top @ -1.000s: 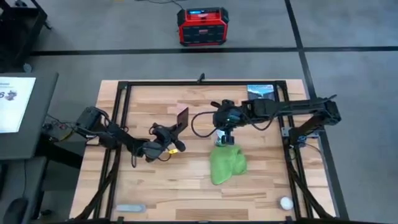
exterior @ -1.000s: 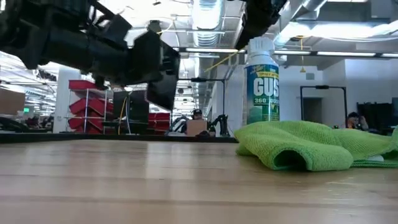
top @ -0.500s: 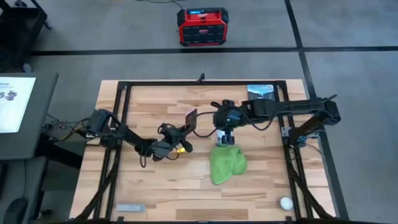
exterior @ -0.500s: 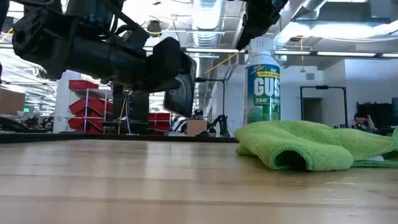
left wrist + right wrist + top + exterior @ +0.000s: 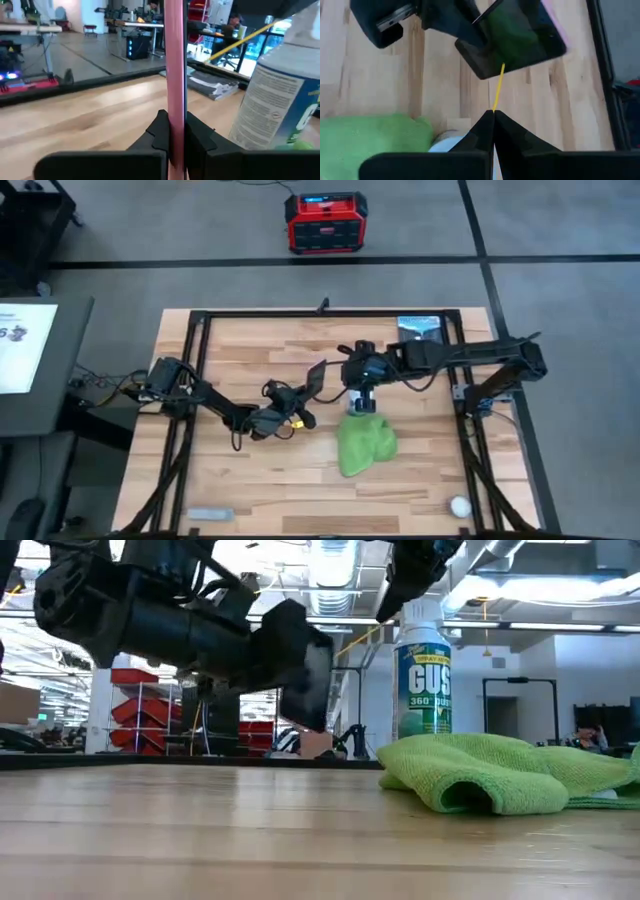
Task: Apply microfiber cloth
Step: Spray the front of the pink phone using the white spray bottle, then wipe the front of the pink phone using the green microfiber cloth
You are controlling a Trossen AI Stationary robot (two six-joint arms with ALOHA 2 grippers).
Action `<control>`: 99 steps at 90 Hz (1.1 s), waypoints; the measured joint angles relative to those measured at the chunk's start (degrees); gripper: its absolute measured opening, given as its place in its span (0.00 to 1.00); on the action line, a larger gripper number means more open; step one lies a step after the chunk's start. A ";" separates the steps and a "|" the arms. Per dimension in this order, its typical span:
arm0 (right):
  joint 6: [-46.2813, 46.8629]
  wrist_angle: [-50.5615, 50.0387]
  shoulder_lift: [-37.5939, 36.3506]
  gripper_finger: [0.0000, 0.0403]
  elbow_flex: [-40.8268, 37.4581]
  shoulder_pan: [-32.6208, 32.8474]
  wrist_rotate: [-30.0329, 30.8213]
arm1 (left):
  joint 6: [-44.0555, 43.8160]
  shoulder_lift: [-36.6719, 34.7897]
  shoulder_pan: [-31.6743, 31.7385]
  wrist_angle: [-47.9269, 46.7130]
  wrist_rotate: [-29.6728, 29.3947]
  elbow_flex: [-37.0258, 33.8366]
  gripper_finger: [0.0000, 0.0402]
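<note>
Cloth (image 5: 365,445) lies loose on the table (image 5: 250,480), untouched, just beside the spray bottle (image 5: 421,680) that the right gripper (image 5: 360,402) pinches from above, so I think the left gripper (image 5: 296,402), clamping the phone (image 5: 175,75), must bring it down beside the cloth next.

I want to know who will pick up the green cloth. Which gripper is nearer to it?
The right gripper: it hangs directly above the microfiber cloth, at its far edge. The left gripper, holding the pink phone, is off to the cloth's left.
</note>
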 joint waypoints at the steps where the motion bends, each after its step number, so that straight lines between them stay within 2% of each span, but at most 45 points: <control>1: -0.20 -0.16 0.00 0.01 0.12 0.07 0.01 | 0.30 0.00 0.00 0.10 0.01 0.05 0.01; 13: -1.97 -0.19 0.09 0.07 2.26 0.62 0.43 | 2.04 0.00 0.02 0.94 0.08 -0.19 0.01; 34: -3.57 -0.82 -0.02 0.21 8.04 0.67 6.76 | 2.40 -3.48 0.07 0.99 0.08 -3.79 0.01; 49: -3.47 -6.77 -0.13 0.24 13.04 0.63 12.41 | 3.41 -8.13 -0.67 1.09 -0.99 -7.60 0.01; 59: -2.12 -10.94 -1.37 0.24 14.38 0.63 13.90 | 5.06 -10.99 -1.89 1.06 -1.84 -9.54 0.01; 80: 0.26 -11.95 -11.99 0.19 11.29 2.08 14.71 | 7.52 -14.28 -3.60 1.02 -2.24 -12.14 0.01; 99: 4.51 -9.37 -25.62 0.15 0.58 5.94 16.28 | 10.59 -15.24 -4.24 1.09 -1.54 -12.38 0.01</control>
